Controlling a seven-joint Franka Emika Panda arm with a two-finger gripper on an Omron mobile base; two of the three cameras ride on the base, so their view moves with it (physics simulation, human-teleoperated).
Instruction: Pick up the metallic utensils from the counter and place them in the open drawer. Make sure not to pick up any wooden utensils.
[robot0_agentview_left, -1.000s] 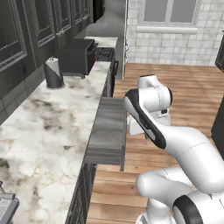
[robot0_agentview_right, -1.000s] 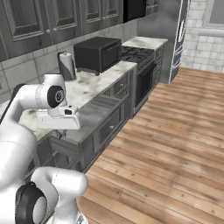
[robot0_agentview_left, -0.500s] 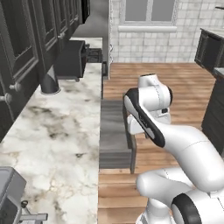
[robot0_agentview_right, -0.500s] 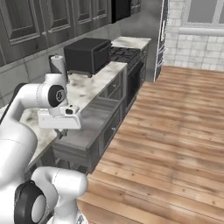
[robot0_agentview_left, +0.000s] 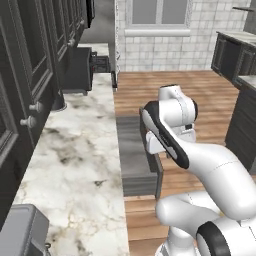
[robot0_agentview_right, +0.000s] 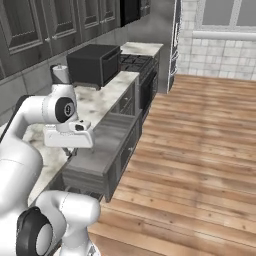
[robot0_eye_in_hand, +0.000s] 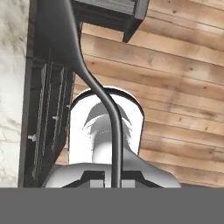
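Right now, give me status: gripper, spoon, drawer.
Gripper shut on metal spoon, bowl end up. Hand held beside the open drawer. Drawer bottom bare where visible; nothing seen blocking it.

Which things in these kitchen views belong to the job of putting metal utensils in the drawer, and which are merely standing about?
Part of the job: metal spoon, open drawer, marble counter.

Merely standing about: black microwave, paper towel roll, stove.
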